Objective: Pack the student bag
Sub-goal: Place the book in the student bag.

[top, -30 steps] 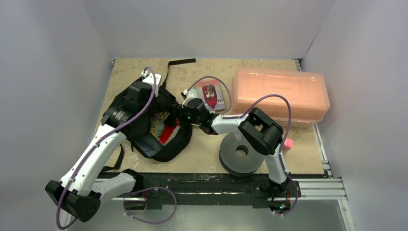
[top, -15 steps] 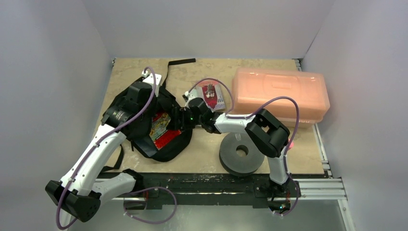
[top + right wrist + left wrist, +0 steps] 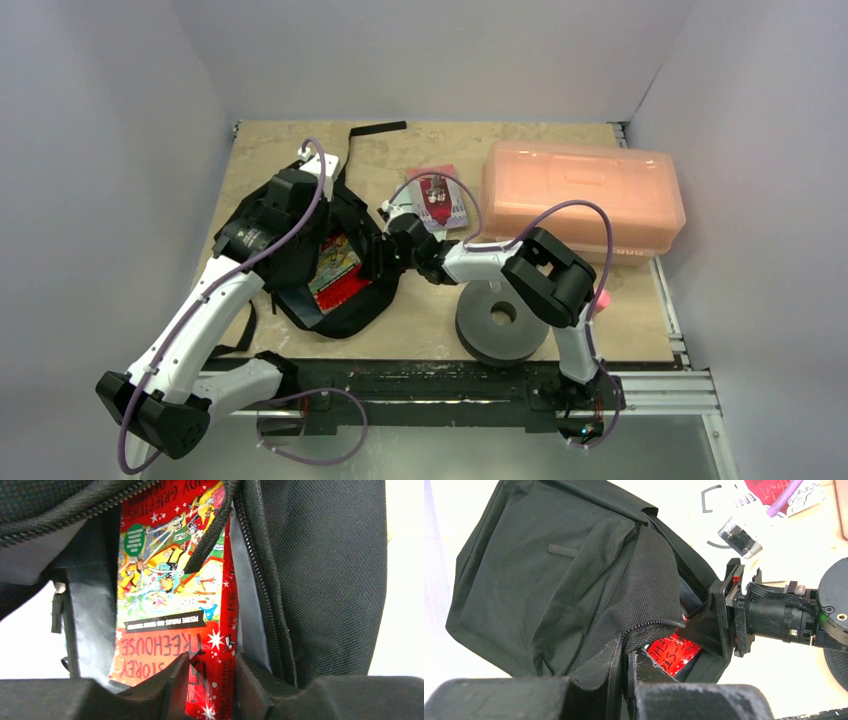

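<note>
One "STOREY TREEHOUSE" book [image 3: 170, 605] in bag [image 3: 320, 580]

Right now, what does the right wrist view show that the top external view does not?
Right wrist only: cover lettering on the red book, and the right gripper closing on its edge. Top external only: the orange box, grey spool, and a second book on the table. Both: the student bag, open, with the red book partly inside.

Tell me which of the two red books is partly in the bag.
The treehouse book, between the right claw's closing fingers and partly inside the open student bag. The other red book lies flat on the table beside the orange box.
</note>
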`<action>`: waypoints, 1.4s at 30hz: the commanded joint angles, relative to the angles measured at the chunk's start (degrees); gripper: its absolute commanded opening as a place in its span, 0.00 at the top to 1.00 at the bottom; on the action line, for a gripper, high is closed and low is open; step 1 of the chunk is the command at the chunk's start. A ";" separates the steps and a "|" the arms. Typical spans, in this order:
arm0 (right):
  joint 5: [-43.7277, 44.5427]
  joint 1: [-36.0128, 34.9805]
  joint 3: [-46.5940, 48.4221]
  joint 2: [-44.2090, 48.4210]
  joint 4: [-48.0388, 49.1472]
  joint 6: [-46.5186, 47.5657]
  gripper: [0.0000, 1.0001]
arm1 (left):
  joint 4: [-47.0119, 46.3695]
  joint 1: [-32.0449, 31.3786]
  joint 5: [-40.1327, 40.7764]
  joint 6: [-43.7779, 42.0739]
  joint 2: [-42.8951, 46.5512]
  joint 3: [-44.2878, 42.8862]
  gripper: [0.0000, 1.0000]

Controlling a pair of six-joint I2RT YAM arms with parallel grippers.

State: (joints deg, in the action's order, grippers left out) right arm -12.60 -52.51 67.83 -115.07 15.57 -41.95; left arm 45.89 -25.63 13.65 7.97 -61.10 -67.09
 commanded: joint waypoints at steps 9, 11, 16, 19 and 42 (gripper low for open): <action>9.18 -0.74 6.99 -4.21 13.63 5.26 1.00 | -3.85 0.06 -0.56 0.83 0.19 -1.13 1.00; 13.48 -0.75 10.20 -5.87 15.07 6.29 1.00 | -3.94 0.05 0.06 0.75 0.19 -0.95 1.00; 20.10 -0.85 16.42 -10.52 21.31 8.28 1.00 | -4.18 0.05 1.12 0.67 0.38 -0.65 1.00; 23.18 -0.96 18.75 -12.00 21.54 10.66 1.00 | -4.47 0.12 1.87 0.64 0.54 -0.33 1.00; 12.70 -12.06 0.96 -2.72 18.12 1.40 0.57 | -5.55 0.23 4.18 -0.36 -0.43 0.47 1.00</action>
State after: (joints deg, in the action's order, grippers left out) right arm 0.62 -64.23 69.14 -116.14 29.17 -35.92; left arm 44.07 -25.61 16.71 7.90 -61.84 -66.65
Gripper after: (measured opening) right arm 0.422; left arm 0.028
